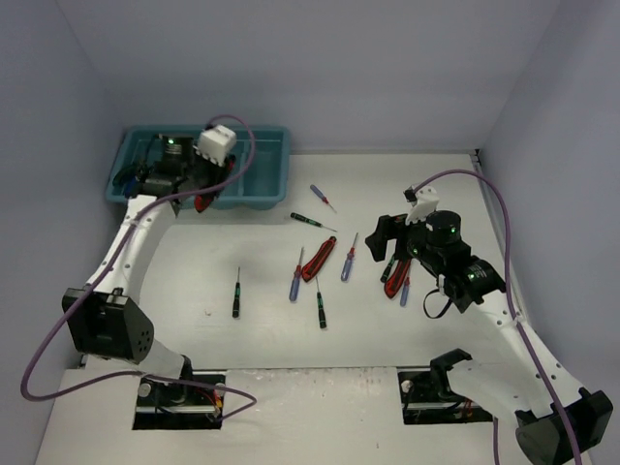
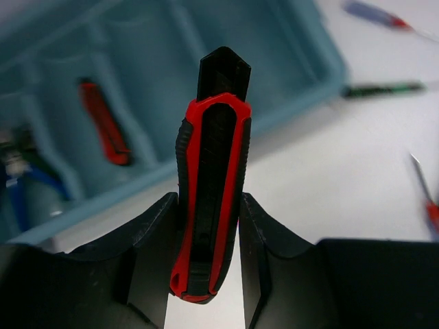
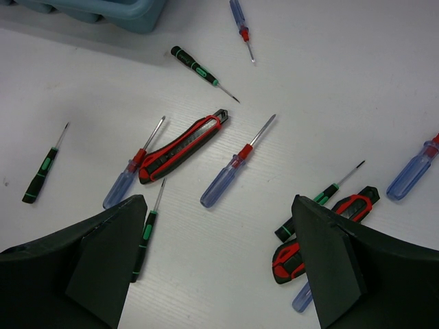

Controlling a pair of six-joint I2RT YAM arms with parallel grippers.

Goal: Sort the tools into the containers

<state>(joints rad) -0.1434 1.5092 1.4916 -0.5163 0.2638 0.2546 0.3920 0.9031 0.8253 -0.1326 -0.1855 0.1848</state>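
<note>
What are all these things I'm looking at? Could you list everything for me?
Tray: one, teal, divided into compartments, far left of the table.
Utility knives: four, red and black; two loose on the table, one in the tray, one held.
Blue-handled screwdrivers: five, red collars, scattered on the table.
Green-and-black screwdrivers: four, thin, scattered on the table.
Pliers: blue handles, in the tray; blurred, count unclear.
Table: one, white.
Left gripper: black, shut on a utility knife at the tray's near edge.
Right gripper: black, open, above the loose tools.
</note>
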